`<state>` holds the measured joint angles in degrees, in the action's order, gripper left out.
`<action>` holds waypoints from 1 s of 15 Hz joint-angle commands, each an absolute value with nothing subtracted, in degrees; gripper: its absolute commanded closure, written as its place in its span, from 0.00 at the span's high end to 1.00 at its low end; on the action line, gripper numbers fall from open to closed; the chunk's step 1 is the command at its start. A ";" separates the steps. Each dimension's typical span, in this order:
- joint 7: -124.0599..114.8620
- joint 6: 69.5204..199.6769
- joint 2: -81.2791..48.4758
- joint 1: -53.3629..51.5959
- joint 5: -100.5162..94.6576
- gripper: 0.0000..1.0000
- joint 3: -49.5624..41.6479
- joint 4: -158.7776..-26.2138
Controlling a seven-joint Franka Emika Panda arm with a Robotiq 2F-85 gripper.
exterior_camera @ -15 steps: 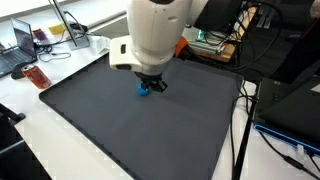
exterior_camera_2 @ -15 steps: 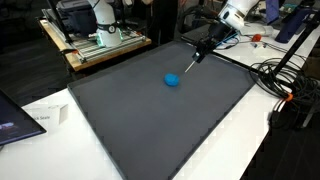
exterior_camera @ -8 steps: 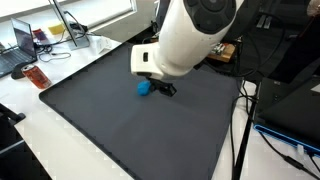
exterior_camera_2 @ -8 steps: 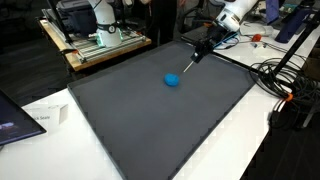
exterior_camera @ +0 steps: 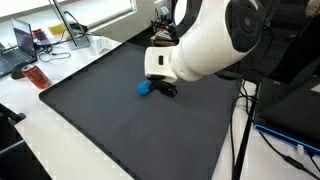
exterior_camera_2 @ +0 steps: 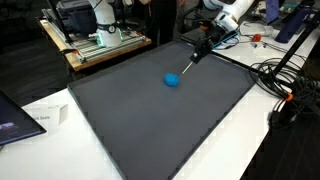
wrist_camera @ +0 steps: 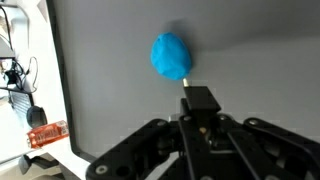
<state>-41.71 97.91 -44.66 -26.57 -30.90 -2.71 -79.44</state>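
A small blue ball (wrist_camera: 171,55) lies on a dark grey mat (wrist_camera: 110,60); both exterior views show the ball (exterior_camera: 144,88) (exterior_camera_2: 172,79) on the far half of the mat (exterior_camera_2: 150,125). My gripper (wrist_camera: 200,104) is shut on a thin pale stick (exterior_camera_2: 194,58). The stick slants down from the gripper (exterior_camera_2: 206,41), and its tip ends just short of the ball. In an exterior view the white arm hides most of the gripper (exterior_camera: 164,89), which sits right beside the ball.
A red-orange object (exterior_camera: 37,77) lies off the mat's corner beside a laptop (exterior_camera: 20,40). Cables (exterior_camera_2: 278,85) trail along one side of the mat. A bench with equipment (exterior_camera_2: 88,28) stands behind it, and a paper (exterior_camera_2: 45,117) lies by the left corner.
The arm's white body has swung rightward in an exterior view, while the gripper with the stick has stayed close to the ball. The ball has not moved.
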 commanded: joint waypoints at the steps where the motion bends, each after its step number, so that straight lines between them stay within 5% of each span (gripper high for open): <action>1: -44.24 100.11 -42.59 -27.30 -34.05 0.03 -2.97 -84.08; 15: -49.26 105.68 -40.13 -26.54 -41.80 0.03 -1.64 -89.86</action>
<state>-47.65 103.89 -43.47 -27.02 -39.69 -2.58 -86.54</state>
